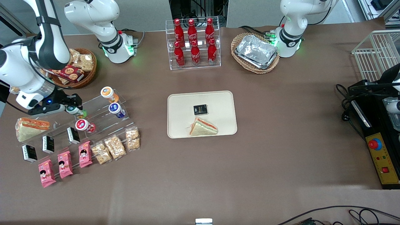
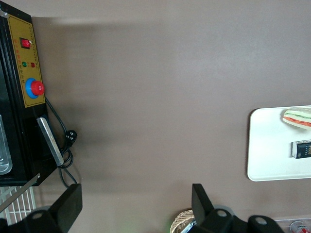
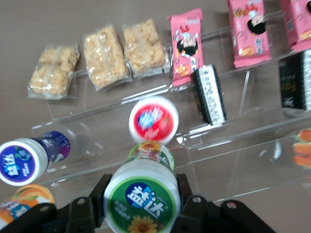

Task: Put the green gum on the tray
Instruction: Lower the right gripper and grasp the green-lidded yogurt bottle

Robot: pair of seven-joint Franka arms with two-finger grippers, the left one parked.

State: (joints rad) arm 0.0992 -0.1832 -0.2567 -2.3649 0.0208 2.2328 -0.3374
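The green gum (image 3: 141, 196) is showing its white lid with a green round label that reads 益达 in white on a blue patch, above a yellow flower. The hand (image 3: 141, 206) is clenching on this bottle, its black fingers (image 3: 92, 206) pressing the sides just under the lid, over the clear stepped stand (image 3: 233, 145) at the working arm's end of the counter (image 1: 281, 140). In the front view the hand (image 1: 71, 107) is sitting at the stand's upper steps with the gum (image 1: 73, 110) between its fingers. Just beside it a red gum (image 3: 153, 120) is lying on a step, its lid carrying the same kind of mark, too blurred to read; a blue gum (image 3: 24, 160) is showing 益达 as well, and an orange gum (image 3: 22, 204) is peeking in next to that. Lower steps are holding black packets (image 3: 209, 94) with white print I cannot read, pink wrappers (image 3: 187, 46) with a cartoon girl, and clear bags of rice crackers (image 3: 104, 56). The tray (image 1: 218, 100) is lying well apart at mid-counter, carrying a sandwich (image 1: 202, 128) and a black packet (image 1: 200, 109). Farther from the front camera, red Coca-Cola bottles (image 1: 193, 40) are standing in a clear rack.
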